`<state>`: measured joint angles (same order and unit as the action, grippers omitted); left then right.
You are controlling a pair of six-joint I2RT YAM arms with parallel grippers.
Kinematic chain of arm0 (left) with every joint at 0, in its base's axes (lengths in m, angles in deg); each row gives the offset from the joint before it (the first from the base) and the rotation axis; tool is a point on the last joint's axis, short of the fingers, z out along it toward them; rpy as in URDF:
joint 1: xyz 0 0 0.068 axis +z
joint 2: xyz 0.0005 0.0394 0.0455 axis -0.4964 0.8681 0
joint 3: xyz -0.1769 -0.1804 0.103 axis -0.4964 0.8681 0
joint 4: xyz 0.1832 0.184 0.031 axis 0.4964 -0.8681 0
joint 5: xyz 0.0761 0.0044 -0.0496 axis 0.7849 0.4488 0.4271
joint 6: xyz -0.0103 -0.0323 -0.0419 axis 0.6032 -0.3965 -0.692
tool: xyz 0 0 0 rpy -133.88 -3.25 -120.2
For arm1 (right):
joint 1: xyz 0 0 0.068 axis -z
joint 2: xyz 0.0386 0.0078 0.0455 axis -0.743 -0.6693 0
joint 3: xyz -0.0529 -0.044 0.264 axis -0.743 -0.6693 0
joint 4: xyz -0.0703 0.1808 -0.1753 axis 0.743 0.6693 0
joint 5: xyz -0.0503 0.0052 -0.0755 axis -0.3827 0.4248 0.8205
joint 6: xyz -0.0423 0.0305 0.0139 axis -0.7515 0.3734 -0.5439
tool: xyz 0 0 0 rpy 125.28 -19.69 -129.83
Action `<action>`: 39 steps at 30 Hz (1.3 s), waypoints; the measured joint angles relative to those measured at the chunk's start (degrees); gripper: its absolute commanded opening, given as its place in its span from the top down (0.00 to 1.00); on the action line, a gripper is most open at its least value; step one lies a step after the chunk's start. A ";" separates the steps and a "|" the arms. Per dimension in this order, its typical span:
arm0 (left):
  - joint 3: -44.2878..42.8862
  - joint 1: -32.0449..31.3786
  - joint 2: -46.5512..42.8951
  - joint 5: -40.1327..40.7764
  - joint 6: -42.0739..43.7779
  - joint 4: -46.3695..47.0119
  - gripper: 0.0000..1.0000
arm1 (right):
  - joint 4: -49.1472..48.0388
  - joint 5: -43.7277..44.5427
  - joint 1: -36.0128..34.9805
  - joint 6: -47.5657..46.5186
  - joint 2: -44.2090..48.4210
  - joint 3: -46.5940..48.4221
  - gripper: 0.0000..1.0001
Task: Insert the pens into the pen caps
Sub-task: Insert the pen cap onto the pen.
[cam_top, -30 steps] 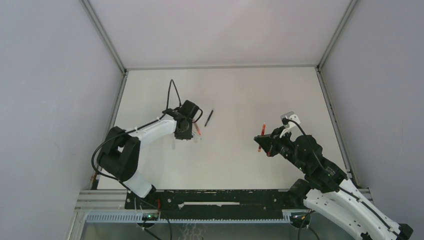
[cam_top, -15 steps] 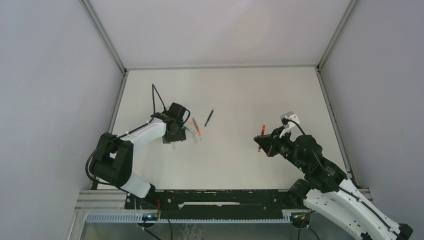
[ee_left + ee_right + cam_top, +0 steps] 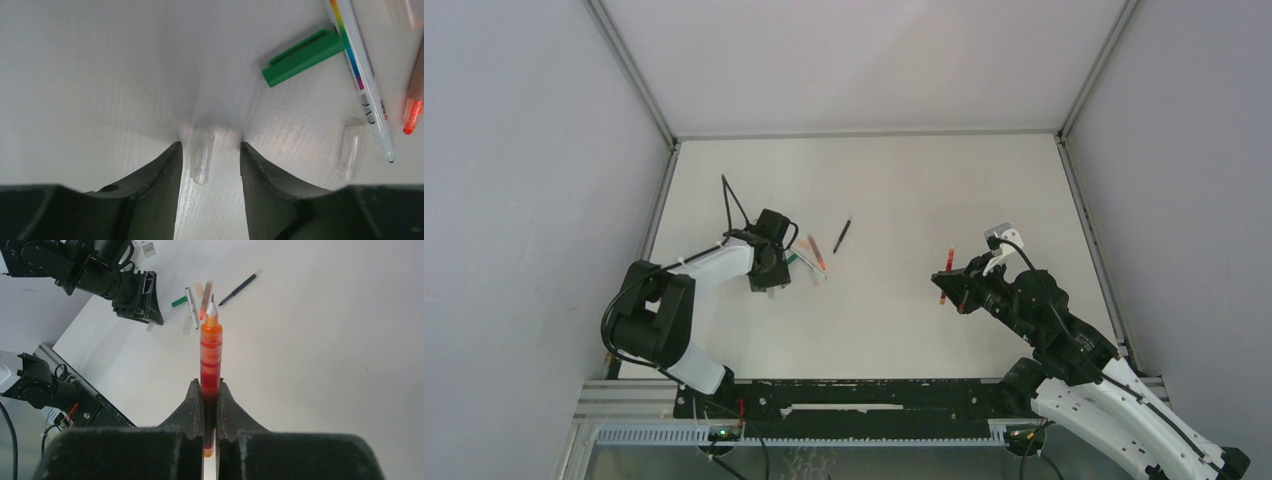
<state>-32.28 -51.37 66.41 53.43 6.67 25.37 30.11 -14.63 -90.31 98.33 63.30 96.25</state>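
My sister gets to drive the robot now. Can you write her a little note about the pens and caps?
Left gripper: open, fingers either side of a clear cap lying on the table, not squeezing it.
Right gripper: shut on a red pen, tip bare, held up off the table.
Near the left gripper lie a green cap, a pale pen, another red pen and a second clear cap; a black pen lies a bit beyond.
Done: no capped pen to be seen.
Left: cap every pen.

Overhead looks down from behind; left wrist close, right wrist distant, all sharing pens.
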 measured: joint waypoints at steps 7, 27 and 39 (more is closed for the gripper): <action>0.59 0.15 0.20 -0.66 -0.46 2.60 0.69 | 0.02 0.00 0.26 0.02 0.02 0.00 1.00; 6.25 0.42 -5.51 -5.88 -0.31 8.09 0.83 | -3.52 -5.14 0.28 2.01 -3.87 -1.55 1.00; 8.74 -0.79 -12.61 -16.13 0.02 10.10 0.81 | -21.53 -14.34 -5.20 6.95 -26.40 -3.91 1.00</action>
<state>-23.54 -52.15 53.80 37.30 6.69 35.47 8.58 -28.97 -95.51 105.28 36.90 92.34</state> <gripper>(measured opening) 0.186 0.054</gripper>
